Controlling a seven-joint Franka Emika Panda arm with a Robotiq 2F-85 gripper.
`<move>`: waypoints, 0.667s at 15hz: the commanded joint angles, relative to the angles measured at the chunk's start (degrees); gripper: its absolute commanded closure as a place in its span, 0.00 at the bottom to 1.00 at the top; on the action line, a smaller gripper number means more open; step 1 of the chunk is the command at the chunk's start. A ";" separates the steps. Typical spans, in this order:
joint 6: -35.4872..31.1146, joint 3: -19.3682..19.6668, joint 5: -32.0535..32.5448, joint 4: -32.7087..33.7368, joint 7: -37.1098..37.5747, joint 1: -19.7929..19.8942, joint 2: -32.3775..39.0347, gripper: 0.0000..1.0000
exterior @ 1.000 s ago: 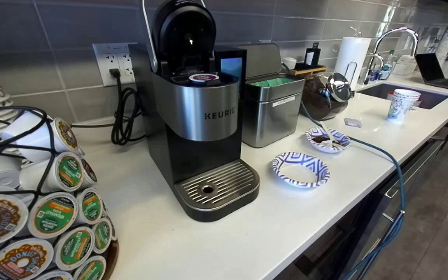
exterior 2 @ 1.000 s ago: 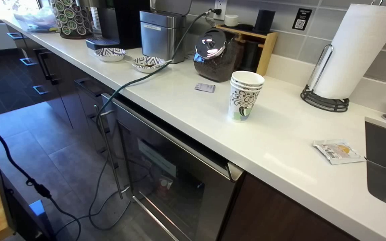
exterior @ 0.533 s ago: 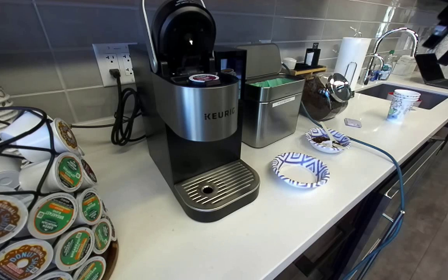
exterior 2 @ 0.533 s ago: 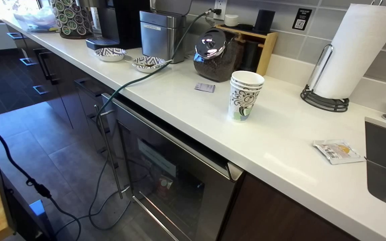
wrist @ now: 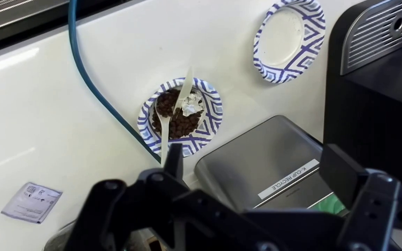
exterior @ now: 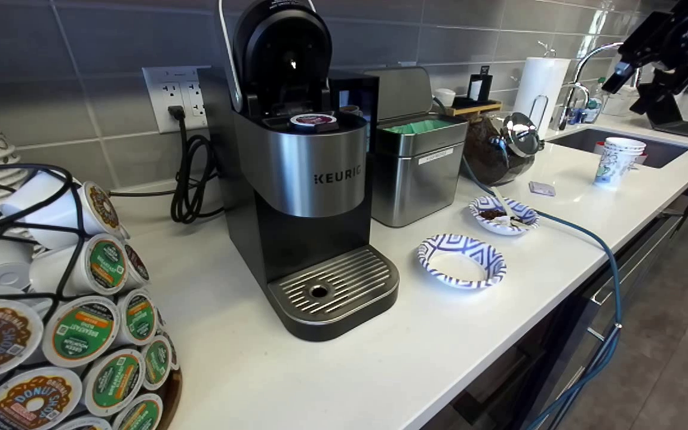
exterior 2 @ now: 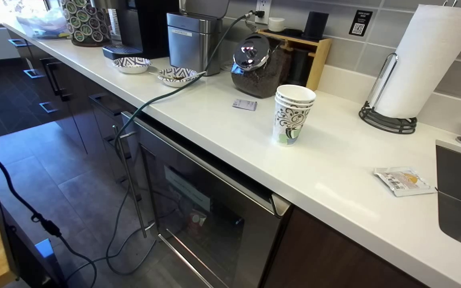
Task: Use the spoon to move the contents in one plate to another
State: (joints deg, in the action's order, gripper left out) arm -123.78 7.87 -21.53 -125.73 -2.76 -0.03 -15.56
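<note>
The smaller blue-and-white plate [exterior: 526,210] holds dark brown pieces; it also shows in the wrist view [wrist: 212,104] and an exterior view [exterior 2: 168,80]. A white spoon [wrist: 165,136] lies in it, bowl among the pieces, handle over the rim. A second pale strip [wrist: 187,85] and a crumpled white bit [wrist: 192,104] lie there too; I cannot tell what they are. The wider plate [exterior: 460,264] stands beside it with nothing seen inside [wrist: 281,36]. My gripper [exterior: 626,95] is open and empty, high up at the top right; its fingers [wrist: 251,160] are wide apart.
The coffee machine [exterior: 314,173] and steel bin [exterior: 418,161] stand behind the plates. A glass jar [exterior: 493,149] is by the bin. A blue cable [wrist: 92,83] runs against the smaller plate. Stacked paper cups [exterior 2: 292,116] and a flat packet [wrist: 31,202] lie on the counter.
My gripper has come into an exterior view from the top right and has moved left and down. The plates and spoon have not moved.
</note>
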 commanded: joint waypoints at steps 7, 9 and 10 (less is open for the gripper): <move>-1.33 4.87 -21.18 6.95 -20.59 2.27 15.43 0.00; 0.05 4.45 -24.50 9.05 -22.07 4.49 19.09 0.00; -2.53 2.92 -21.10 5.56 -19.84 4.42 14.89 0.00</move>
State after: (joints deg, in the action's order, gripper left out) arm -126.41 12.58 -42.75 -120.22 -22.69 2.59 -0.61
